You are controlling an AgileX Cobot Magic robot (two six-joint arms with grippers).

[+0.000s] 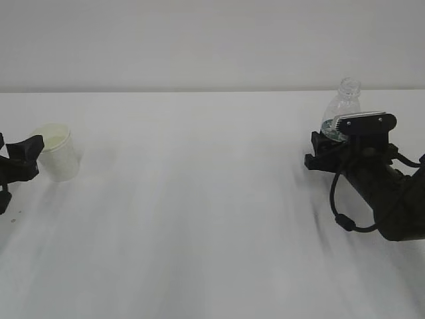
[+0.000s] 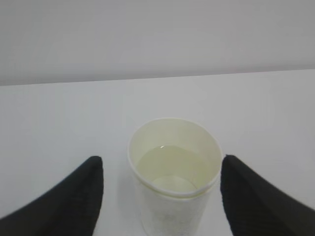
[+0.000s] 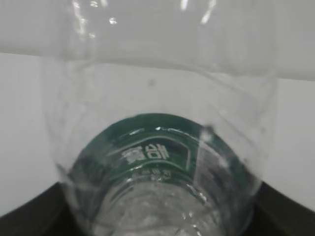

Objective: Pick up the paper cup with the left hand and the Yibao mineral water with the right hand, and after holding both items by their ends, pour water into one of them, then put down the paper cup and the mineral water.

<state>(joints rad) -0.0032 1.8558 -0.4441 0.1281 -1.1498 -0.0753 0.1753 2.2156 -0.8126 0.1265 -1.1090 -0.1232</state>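
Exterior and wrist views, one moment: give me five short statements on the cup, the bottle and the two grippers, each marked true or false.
1. The small white tapered paper cup holds some liquid. True.
2. The left gripper is clamped tight on the cup. False: in the left wrist view a gap shows between the cup and each black finger.
3. The small clear ribbed plastic bottle with a dark green label band stands upright with no cap. True.
4. The bottle lies on its side in the middle of the white table. False: it stands at the right, just in front of the right gripper.
5. Cup and bottle stand side by side, touching. False: the cup is far left, the bottle far right.
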